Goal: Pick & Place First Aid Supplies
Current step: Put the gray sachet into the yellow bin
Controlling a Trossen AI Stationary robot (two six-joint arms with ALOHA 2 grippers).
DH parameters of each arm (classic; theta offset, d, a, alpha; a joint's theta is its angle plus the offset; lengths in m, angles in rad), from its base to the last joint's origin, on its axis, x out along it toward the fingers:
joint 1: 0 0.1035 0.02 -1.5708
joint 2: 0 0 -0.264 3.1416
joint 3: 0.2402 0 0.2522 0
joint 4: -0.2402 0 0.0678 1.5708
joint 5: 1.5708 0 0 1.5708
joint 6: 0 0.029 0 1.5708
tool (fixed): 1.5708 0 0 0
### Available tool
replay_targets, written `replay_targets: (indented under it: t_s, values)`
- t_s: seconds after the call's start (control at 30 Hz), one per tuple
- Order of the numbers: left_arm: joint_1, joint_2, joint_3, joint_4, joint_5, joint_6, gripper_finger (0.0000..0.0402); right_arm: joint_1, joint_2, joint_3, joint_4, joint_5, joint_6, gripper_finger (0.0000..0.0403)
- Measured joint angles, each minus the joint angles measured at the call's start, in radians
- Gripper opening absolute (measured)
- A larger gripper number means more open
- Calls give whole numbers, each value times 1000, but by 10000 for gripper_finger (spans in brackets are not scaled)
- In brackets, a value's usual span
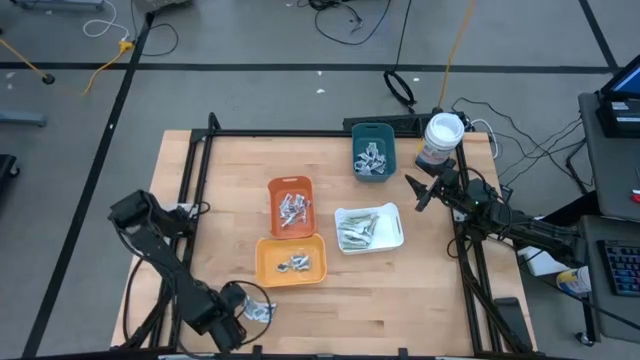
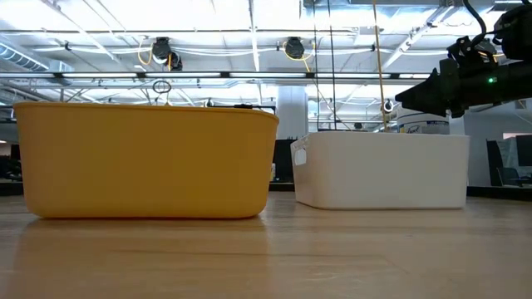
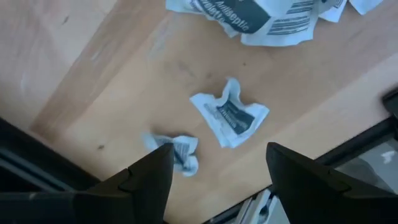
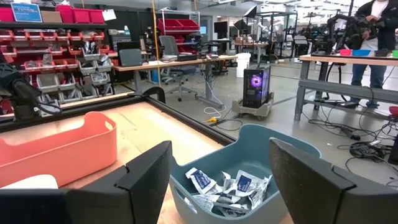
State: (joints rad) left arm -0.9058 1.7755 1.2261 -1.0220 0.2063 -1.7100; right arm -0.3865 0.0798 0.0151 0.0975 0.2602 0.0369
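My left gripper hovers open near the table's near-left corner. Loose crumpled silvery-white sachets lie flat on the wood below it. One sachet shows between its fingers, a smaller one beside one fingertip, and a bunch farther off. These are the loose sachets of the high view. My right gripper hangs open in the air right of the white tray, facing the teal tray, which holds more sachets.
Four trays sit mid-table: an orange tray and a yellow-orange tray with packets, a white tray with pale green-white strips, and the teal tray. A white tub stands at the far right corner. A black frame rail runs close by the left gripper.
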Motion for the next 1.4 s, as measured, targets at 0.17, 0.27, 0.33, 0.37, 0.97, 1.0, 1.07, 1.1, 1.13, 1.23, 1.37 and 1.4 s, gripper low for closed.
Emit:
replay_targets:
  t_s: [0.17, 0.27, 0.33, 0.37, 0.97, 1.0, 1.07, 1.1, 1.13, 1.23, 1.37, 1.4]
  values:
    - [1, 67, 2, 29, -5, 12, 246, 0, 0, 0, 0, 0, 0, 263]
    - [3, 104, 2, 43, -7, 41, 244, 0, 0, 0, 0, 0, 0, 263]
    - [3, 130, 2, 42, -13, 54, 245, 0, 0, 0, 0, 0, 0, 263]
    - [3, 138, 2, 42, -15, 61, 246, 0, 0, 0, 0, 0, 0, 263]
    - [4, 130, 1, 36, -30, 243, 14, 0, 0, 0, 0, 0, 0, 263]
    - [0, 114, 1, 26, -42, 266, 14, 0, 0, 0, 0, 0, 0, 263]
    - [-5, 73, 1, -5, -70, 329, 19, 0, 0, 0, 0, 0, 0, 263]
    - [-6, 51, 2, -29, -82, 355, 21, 0, 0, 0, 0, 0, 0, 263]
    - [-6, 27, 2, -63, -96, 380, 21, 0, 0, 0, 0, 0, 0, 263]
    - [-6, -49, 2, -164, -134, 469, 10, 0, 0, 0, 0, 0, 0, 263]
    - [-5, -138, 2, -262, -174, 618, 15, 0, 0, 0, 0, 0, 0, 263]
    - [-5, -156, 2, -286, -182, 654, 17, 0, 0, 0, 0, 0, 0, 263]
